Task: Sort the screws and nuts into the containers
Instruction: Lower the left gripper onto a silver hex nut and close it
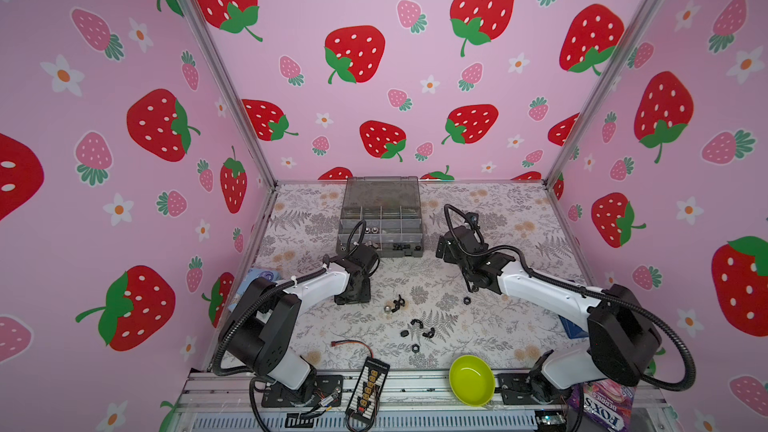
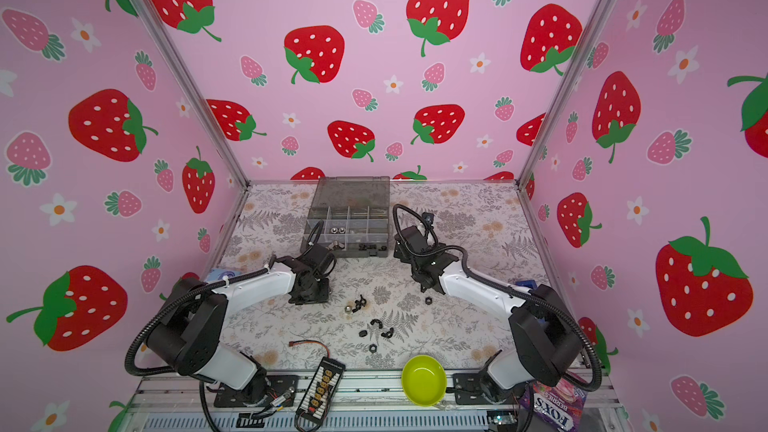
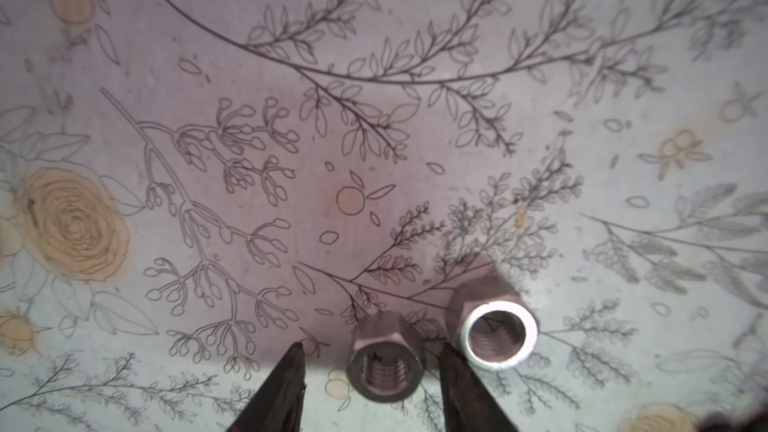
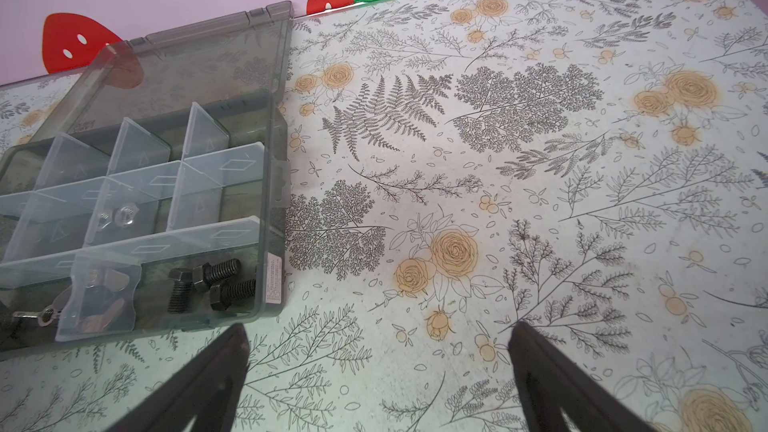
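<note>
Nuts [image 3: 384,363], one between parted left pincer [image 3: 372,349] tips, right pincer [image 4: 378,342] spread wide

Walls [image 1: 415,76] were pink, printed with red and pale-pink strawberries and white flowers. Counter [image 1: 478,326] was pale, patterned with grey ferns and tan roses. Organizer box [image 1: 380,193]: smoky grey, translucent. Screws [image 4: 216,284] black. Two nuts [image 3: 386,363] silver. Bowl [image 1: 471,380] lime green.
</note>
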`<state>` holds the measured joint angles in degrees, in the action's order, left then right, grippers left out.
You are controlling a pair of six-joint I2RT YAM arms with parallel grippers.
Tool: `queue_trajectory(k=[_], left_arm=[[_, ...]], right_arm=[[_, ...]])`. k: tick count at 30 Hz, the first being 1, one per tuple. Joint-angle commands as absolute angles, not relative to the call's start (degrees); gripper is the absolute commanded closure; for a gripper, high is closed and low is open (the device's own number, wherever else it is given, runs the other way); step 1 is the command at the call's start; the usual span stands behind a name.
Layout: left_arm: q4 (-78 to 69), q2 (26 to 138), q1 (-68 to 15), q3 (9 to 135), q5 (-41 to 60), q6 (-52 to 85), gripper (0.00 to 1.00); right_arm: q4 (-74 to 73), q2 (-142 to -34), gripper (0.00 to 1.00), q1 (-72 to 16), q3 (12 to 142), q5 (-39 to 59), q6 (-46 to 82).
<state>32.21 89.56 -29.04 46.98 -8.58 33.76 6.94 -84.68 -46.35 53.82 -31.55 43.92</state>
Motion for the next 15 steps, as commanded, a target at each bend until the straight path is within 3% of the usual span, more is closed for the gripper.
queue_trajectory(k=[1,15], left_arm=[[32.61,91.83,-28.83,47.37,-10.36,34.80,0.50],[33.74,91.16,-26.54,46.02,-10.46,37.47,0.57]], right_arm=[[7.93,-84.49,0.00,-46.21,53.77,-33.00,45.38],[8.54,-84.99,0.00,-46.18,54.06,-32.95,45.42]])
